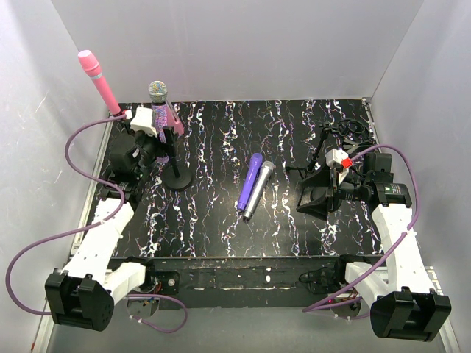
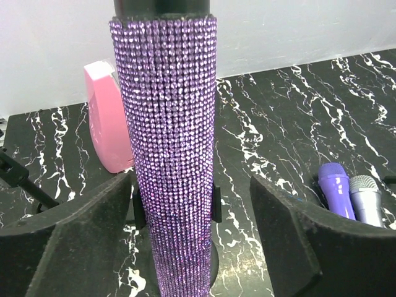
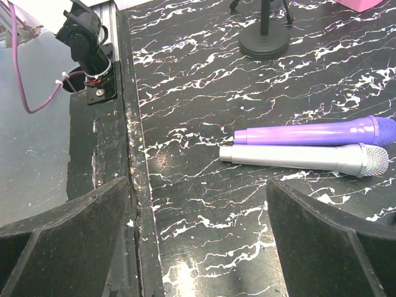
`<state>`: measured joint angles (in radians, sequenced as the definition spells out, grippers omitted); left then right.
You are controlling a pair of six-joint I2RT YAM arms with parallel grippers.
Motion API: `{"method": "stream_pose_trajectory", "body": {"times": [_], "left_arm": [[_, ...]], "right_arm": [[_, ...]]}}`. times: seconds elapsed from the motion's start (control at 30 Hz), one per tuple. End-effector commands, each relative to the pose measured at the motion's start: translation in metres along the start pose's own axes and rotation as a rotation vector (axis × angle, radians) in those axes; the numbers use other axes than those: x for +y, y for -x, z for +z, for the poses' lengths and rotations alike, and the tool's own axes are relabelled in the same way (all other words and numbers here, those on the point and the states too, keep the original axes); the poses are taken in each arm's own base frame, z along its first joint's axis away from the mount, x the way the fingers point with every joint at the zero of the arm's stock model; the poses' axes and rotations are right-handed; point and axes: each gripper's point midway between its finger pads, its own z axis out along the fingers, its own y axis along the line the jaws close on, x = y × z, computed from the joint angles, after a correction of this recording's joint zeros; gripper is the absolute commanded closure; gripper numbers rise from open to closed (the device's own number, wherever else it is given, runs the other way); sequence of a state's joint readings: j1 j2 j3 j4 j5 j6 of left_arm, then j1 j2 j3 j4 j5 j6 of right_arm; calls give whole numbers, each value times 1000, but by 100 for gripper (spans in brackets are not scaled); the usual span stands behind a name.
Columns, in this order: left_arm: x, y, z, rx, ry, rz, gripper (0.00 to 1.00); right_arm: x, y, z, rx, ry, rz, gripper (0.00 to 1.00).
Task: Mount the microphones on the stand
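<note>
The glitter mic (image 2: 170,154) is standing upright in the stand's (image 1: 176,176) clip at upper left. The left gripper (image 2: 192,210) is flanking it with jaws spread, apparently letting the clip bear it. The pink mic (image 1: 99,81) is leaning beside it, seemingly clipped. The purple mic (image 1: 250,180) and silver mic (image 1: 259,190) are lying mid-table (image 1: 294,228) near the right gripper (image 3: 198,235), jaws spread. No writing is showing.

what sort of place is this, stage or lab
Most likely a robot lab test cell: plain white walls box in a black marbled table, with the left arm and right arm bolted at its near edge.
</note>
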<state>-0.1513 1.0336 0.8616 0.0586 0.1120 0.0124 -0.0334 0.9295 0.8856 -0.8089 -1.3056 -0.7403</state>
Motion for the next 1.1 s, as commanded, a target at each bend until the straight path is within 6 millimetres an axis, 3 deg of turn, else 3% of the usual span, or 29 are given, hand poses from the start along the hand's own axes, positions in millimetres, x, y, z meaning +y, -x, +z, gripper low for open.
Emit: {"method": "stream_pose_trajectory", "body": {"times": [0.0, 0.17, 0.27, 0.53, 1.07], "left_arm": [[7, 30, -11, -59, 43, 1, 19], [12, 40, -19, -75, 79, -31, 7], [15, 32, -25, -39, 102, -39, 2], [24, 25, -46, 13, 179, -74, 2], [8, 10, -92, 131, 175, -207, 2]], "right_arm": [[1, 5, 0, -24, 12, -21, 2], [1, 5, 0, -23, 10, -20, 2], [1, 5, 0, -22, 9, -19, 2], [1, 4, -1, -16, 0, -23, 2], [5, -9, -6, 50, -32, -47, 2]]}}
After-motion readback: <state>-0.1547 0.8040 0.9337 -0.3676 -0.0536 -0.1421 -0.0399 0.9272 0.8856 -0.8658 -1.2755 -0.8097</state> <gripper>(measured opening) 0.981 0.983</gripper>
